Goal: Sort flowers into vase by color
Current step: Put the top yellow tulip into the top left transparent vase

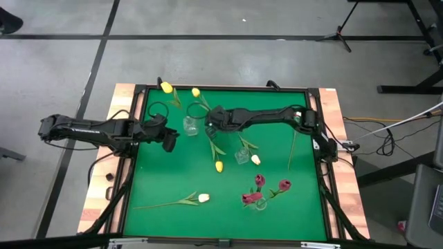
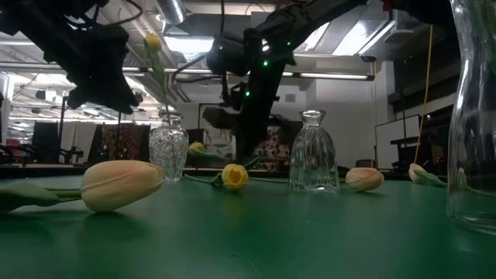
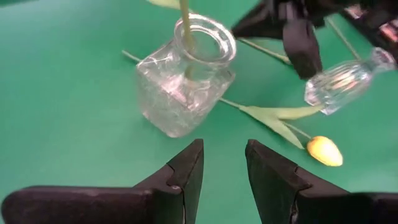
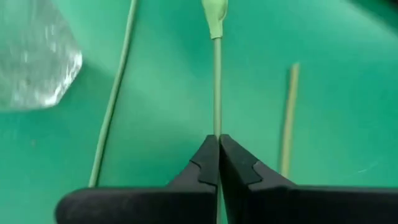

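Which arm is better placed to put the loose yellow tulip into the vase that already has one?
Right: its tool is already shut on that yellow tulip's stem. The left tool hovers open, empty, facing the vase.

Table cover (image 1: pixel 166 180) matt green felt; vase (image 3: pixel 184 78) clear glossy cut glass; pincer (image 4: pixel 218 163) matt black.
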`<state>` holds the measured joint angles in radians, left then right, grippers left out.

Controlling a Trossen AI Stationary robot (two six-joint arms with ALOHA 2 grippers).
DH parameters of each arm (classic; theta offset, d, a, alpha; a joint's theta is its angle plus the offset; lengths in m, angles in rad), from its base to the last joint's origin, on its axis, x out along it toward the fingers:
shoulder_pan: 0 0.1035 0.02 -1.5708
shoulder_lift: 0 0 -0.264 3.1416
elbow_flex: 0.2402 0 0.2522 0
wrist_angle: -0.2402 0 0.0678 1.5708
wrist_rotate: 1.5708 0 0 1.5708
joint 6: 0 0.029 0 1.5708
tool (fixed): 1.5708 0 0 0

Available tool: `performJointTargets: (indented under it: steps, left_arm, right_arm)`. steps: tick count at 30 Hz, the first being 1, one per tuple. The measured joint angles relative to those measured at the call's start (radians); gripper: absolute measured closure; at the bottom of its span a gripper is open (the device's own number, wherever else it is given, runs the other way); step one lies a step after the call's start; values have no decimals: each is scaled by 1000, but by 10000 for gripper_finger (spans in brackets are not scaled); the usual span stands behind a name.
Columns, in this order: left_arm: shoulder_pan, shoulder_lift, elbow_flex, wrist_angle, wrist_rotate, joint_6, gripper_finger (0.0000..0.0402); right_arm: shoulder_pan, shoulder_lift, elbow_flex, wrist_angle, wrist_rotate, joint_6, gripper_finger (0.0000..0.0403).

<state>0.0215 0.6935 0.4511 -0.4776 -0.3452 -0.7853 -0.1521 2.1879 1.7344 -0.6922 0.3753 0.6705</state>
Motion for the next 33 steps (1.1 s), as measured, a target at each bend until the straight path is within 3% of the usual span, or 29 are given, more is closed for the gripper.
performJointTargets:
  steps: [14,21,33]
  left_arm:
    - [-95,-176,0,49,0,-27,284]
    - [-168,-183,0,283,-16,43,284]
    - [-320,-162,0,651,-122,271,284]
  right_arm:
    - [-51,-305,2,3,137,-145,402]
    - [29,-405,2,140,129,-249,403]
    - [207,-410,3,496,15,-381,403]
